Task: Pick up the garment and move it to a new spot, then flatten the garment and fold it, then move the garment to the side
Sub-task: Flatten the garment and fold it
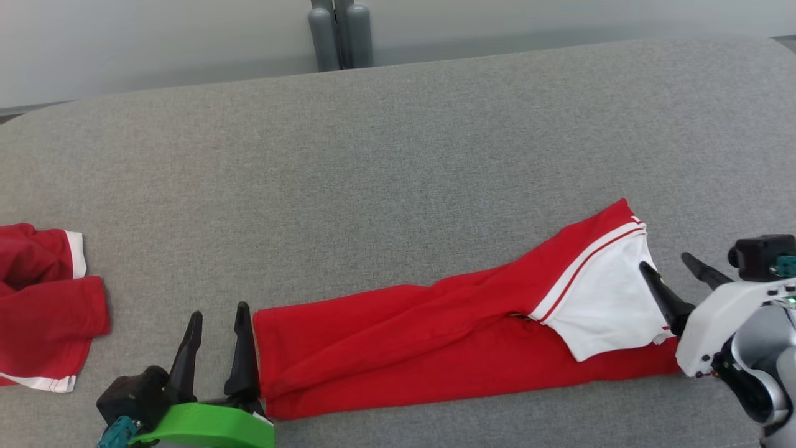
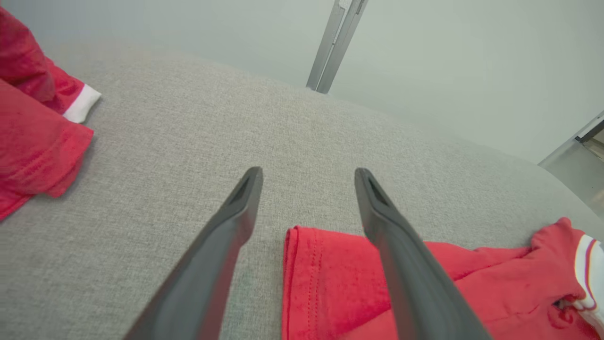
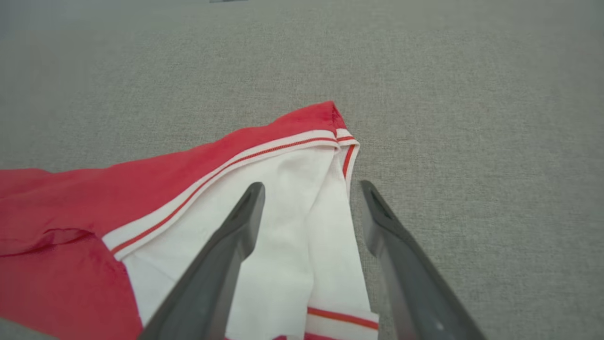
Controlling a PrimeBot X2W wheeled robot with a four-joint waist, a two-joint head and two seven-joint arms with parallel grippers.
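Bright, even, diffuse light; faint shadows; soft blur at wrist-view edges.

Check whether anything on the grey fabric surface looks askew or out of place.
The long red folded garment lies slanted, layers misaligned, its white panel rumpled at the right end. A second red garment with white trim sits crumpled at the left edge.

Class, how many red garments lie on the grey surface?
2: one long garment stretched across the front; one bunched garment at the left edge, partly out of frame.

Red garment (image 1: 404, 348) (white end rightward) lies on grey cushion (image 1: 398, 155).
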